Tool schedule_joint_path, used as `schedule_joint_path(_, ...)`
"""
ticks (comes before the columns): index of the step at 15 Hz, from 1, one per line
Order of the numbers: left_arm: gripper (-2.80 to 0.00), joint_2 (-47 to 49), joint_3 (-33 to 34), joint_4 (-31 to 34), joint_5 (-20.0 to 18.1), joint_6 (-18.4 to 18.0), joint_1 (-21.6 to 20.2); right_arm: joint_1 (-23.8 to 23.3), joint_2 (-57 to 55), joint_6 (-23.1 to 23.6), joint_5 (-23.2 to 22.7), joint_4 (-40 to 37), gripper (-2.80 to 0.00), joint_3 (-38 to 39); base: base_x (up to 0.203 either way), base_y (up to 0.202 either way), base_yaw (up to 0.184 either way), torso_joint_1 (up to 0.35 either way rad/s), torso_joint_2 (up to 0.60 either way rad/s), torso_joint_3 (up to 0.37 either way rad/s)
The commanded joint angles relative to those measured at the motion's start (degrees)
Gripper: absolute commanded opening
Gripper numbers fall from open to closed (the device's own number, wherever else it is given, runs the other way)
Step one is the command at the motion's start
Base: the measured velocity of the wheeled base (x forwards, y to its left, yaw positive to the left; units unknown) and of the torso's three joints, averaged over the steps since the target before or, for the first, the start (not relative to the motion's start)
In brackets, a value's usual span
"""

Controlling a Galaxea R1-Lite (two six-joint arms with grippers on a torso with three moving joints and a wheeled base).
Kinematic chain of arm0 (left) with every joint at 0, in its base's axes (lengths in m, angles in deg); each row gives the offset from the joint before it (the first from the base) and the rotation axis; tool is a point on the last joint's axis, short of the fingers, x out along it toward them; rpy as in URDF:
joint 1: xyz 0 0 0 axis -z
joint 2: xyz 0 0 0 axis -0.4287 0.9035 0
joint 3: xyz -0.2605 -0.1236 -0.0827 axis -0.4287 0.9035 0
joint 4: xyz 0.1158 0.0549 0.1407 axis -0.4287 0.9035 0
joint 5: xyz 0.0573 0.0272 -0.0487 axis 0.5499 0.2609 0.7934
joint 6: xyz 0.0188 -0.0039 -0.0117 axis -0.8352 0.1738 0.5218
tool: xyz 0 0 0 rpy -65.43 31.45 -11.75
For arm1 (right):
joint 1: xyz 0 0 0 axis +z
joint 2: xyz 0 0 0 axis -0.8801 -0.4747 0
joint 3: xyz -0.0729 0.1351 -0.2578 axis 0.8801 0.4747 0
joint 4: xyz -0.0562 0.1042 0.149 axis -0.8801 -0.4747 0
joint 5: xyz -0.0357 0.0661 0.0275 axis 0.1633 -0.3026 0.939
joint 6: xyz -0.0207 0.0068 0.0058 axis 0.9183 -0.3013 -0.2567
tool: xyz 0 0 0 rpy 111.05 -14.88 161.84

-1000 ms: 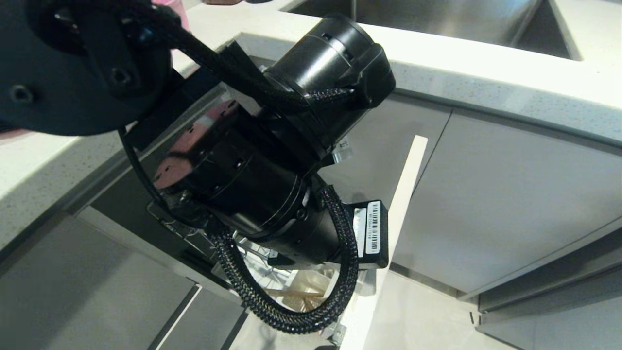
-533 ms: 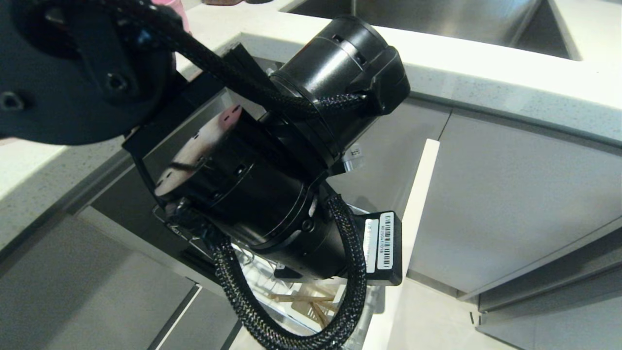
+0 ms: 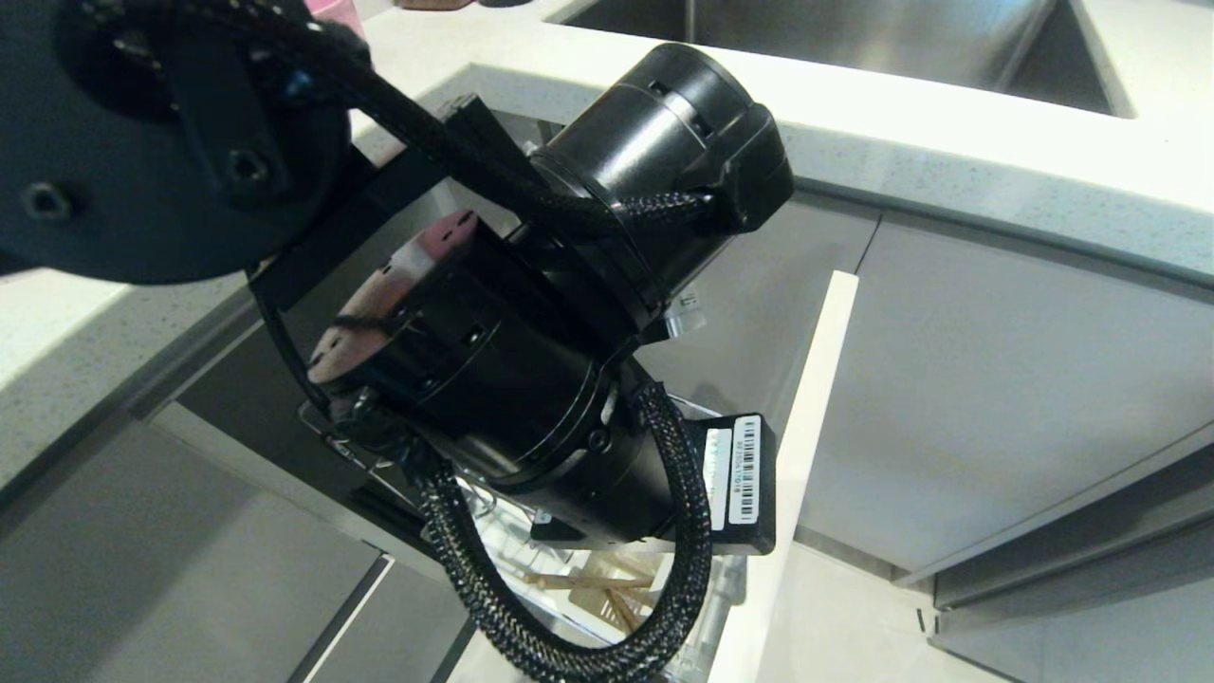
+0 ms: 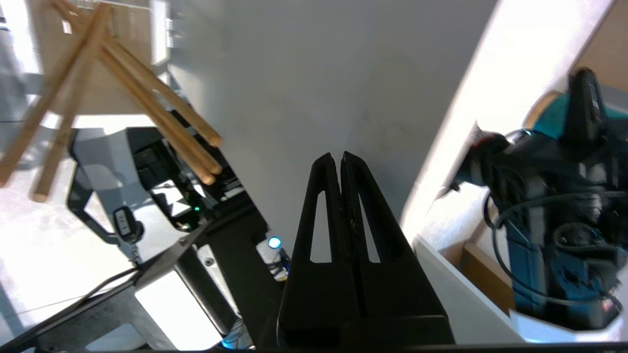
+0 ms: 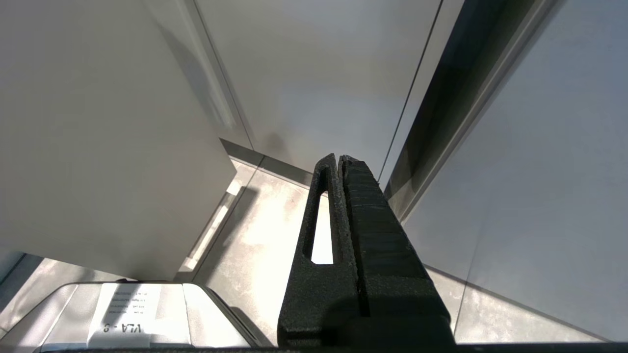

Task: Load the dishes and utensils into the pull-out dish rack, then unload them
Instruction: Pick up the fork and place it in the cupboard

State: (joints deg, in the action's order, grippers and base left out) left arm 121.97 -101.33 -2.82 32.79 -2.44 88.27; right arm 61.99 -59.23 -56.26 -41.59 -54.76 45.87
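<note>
Left gripper [image 4: 339, 157] jaws pressed together, empty, chopsticks [image 4: 147, 98] nearby, right gripper [image 5: 338, 159] likewise

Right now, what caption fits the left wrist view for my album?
Shut, empty left pincer beside wooden chopsticks standing in the rack.

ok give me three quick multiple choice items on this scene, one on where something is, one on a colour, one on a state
1. Where do the chopsticks show in the head view?
A. on the countertop
B. low down, under the left arm, in the pull-out dish rack
C. in the sink

2. What colour are the chopsticks?
A. silver
B. pink
C. light wood

3. How is the left gripper?
A. shut on nothing
B. shut on the chopsticks
C. wide open

Answers: 1 B, their tan sticks lie among the rack's wires below the arm. 2 C, the left wrist view shows pale wooden sticks. 3 A, its fingertips meet with nothing between them, clear of the sticks.
</note>
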Motion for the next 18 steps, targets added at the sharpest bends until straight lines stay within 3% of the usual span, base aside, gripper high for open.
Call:
schedule_joint_path(1, -2.80, 0.29, 0.04, 0.42, 0.48, 0.16, -0.82, 0.02, 0.00, 0.01, 0.04, 0.04, -2.80, 0.09, 0.000, 0.000, 0.000, 0.000, 0.00, 0.000)
schedule_joint_path(8, -2.80, 0.37, 0.04, 0.26, 2.36, -0.11, -5.39, 0.04, 0.00, -0.03, -0.01, 0.06, -2.80, 0.09, 0.000, 0.000, 0.000, 0.000, 0.00, 0.000)
schedule_joint_path(12, -2.80, 0.04, -0.13, -0.59, 6.12, -1.37, -9.20, 0.02, 0.00, 0.01, -0.01, 0.04, -2.80, 0.09, 0.000, 0.000, 0.000, 0.000, 0.00, 0.000)
schedule_joint_path(18, -2.80, -9.43, -0.13, -3.24, 6.96, -2.98, -12.66, 0.02, 0.00, 0.00, 0.00, -0.02, -2.80, 0.09, 0.000, 0.000, 0.000, 0.000, 0.00, 0.000)
